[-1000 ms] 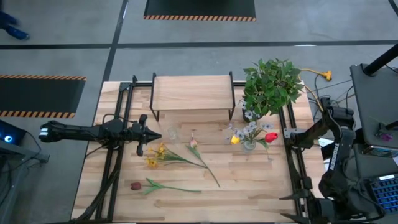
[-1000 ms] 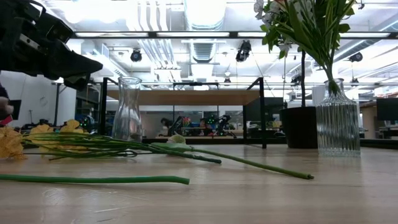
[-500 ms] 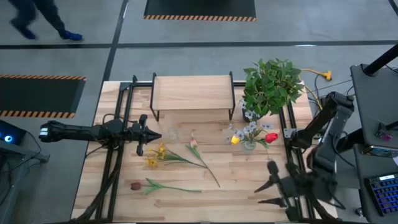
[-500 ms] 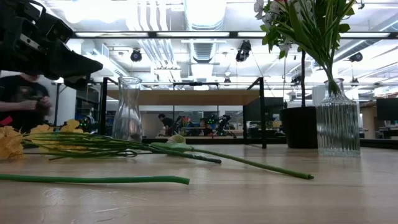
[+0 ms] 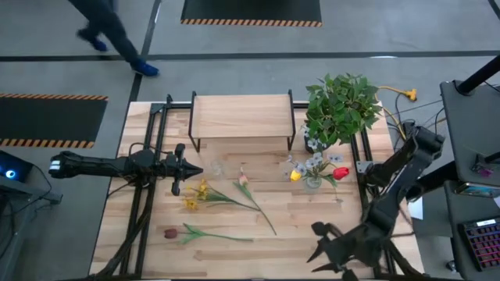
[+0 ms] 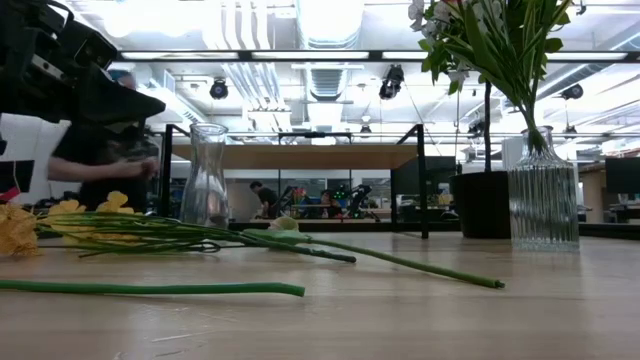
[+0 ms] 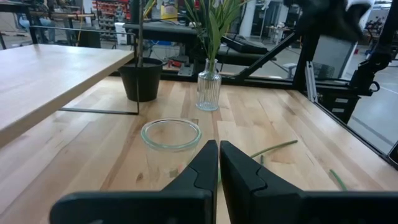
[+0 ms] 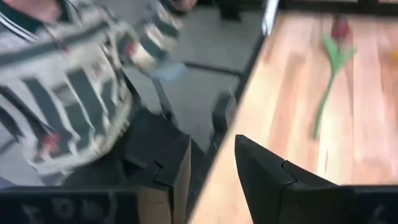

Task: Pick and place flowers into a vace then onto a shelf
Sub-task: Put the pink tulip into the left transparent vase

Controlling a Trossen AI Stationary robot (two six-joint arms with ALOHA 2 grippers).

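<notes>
Loose flowers lie flat on the table: a yellow bunch [image 5: 195, 195], a pale pink one [image 5: 244, 180] and a dark maroon one [image 5: 170, 232] on a long green stem [image 8: 323, 93]. An empty clear vase [image 5: 216, 167] stands just ahead of my left gripper [image 5: 193, 169], which is shut [image 7: 218, 163]. A ribbed glass vase [image 5: 314, 181] holds red, yellow and pale lilac flowers. The shelf [image 5: 242, 117] stands at the far edge. My right gripper [image 5: 316, 243] hovers open over the near right part of the table, pointing left, nothing between its fingers [image 8: 180, 162].
A bushy potted plant [image 5: 341, 105] stands at the far right beside the shelf. Black frame rails [image 5: 148, 195] run along both sides of the table. A person in a striped top [image 8: 68, 93] shows blurred beyond the near edge; another walks on the floor [image 5: 109, 31] behind the table.
My right arm has swung left along the near edge and sunk, and its gripper has turned until it points left over the near right corner. A person has walked rightward across the floor behind the table. The flowers and vases have kept still.
</notes>
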